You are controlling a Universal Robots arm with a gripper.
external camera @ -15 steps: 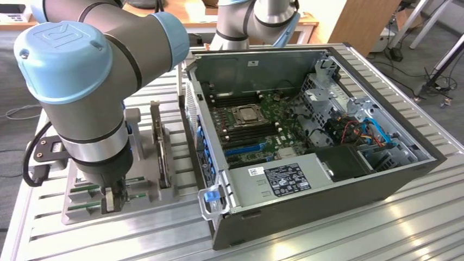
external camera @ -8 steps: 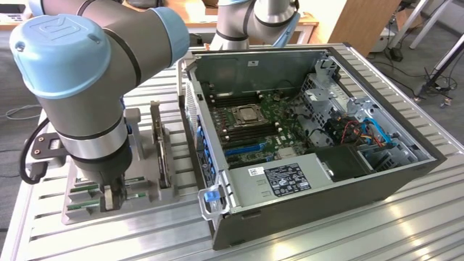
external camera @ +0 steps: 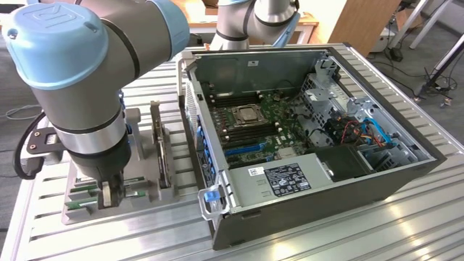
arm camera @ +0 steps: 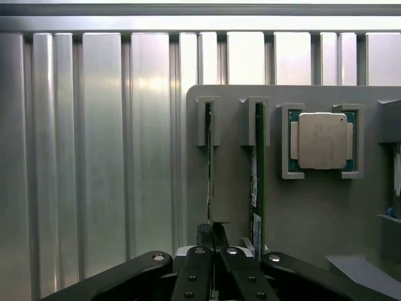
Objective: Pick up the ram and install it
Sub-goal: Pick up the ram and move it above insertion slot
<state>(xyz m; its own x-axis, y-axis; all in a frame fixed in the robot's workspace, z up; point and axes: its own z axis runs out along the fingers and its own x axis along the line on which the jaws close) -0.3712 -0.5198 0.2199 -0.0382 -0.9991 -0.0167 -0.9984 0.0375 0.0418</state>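
**Ribbed metal table (arm camera: 106, 157): gripper clamped on ram**

The ram (arm camera: 210, 175) stands on edge in the grey holder's (arm camera: 313, 213) slot nearest the holder's edge. It shows as a thin green strip. The gripper (arm camera: 215, 251) is closed tight, pinching the ram at one end of that slot.

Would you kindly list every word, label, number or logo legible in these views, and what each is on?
No text can be read with certainty.
Black label on the silver power-supply box: print too small.
Small white sticker beside it: too small.
White sticker on the grey case inner wall: too small.
Square silver processor chip: faint marking, unreadable.
Light-blue arm joint cap: raised emblem, letters unclear.
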